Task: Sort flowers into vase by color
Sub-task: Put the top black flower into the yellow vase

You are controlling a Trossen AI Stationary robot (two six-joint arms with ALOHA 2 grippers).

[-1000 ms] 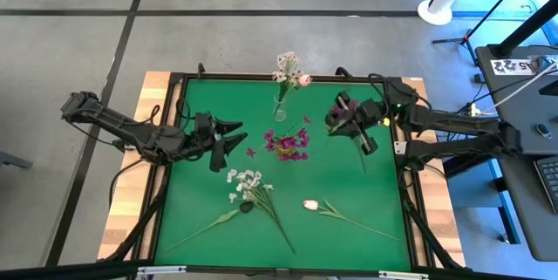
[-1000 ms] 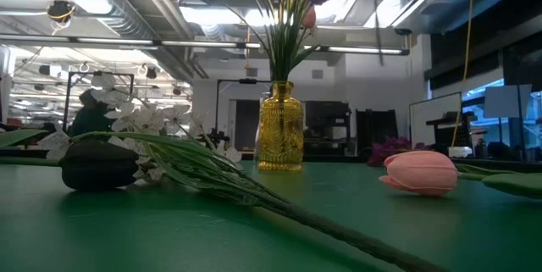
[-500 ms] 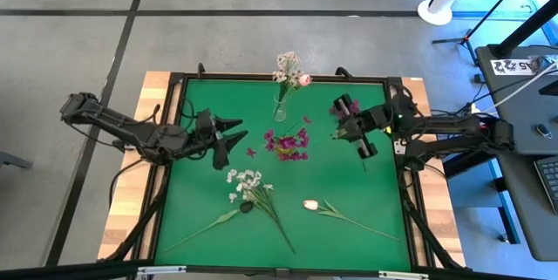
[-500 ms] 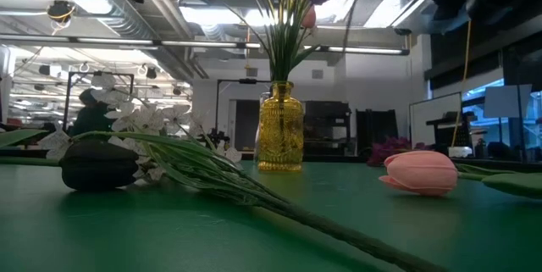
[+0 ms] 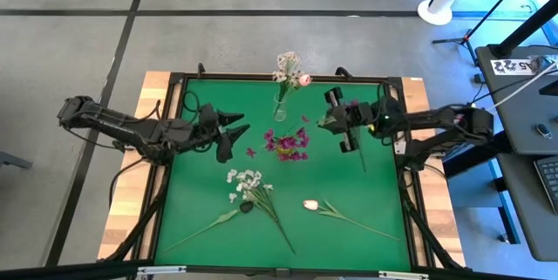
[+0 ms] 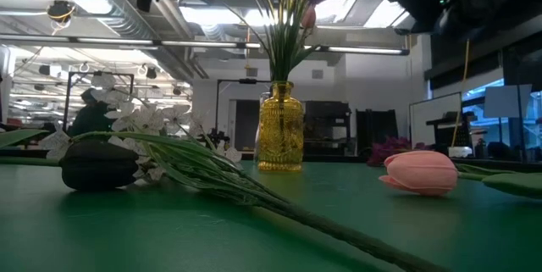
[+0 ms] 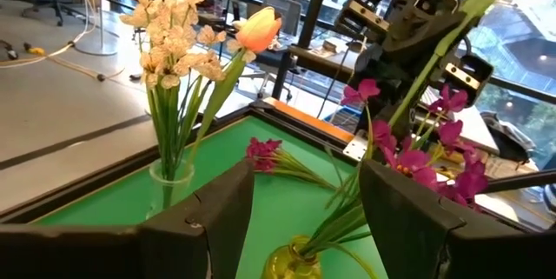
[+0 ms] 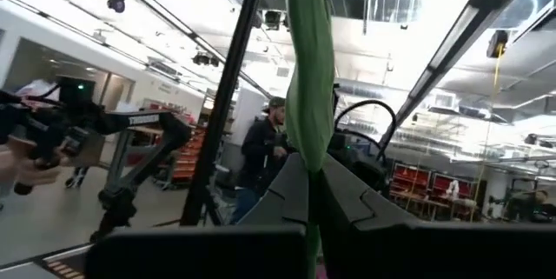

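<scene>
Even overhead light on the table [image 5: 200, 219]; low view dim, backlit by glaring ceiling lights [image 6: 195, 13].

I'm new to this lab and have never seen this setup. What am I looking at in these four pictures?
Two robot arms work over a green table. One camera looks down from above, one sits at table height, and one rides on each wrist. The right gripper is shut on a magenta flower. The left gripper is open and holds nothing. A clear vase holds white and pink flowers; a yellow vase holds magenta ones. White flowers and a pink tulip lie on the table.
</scene>
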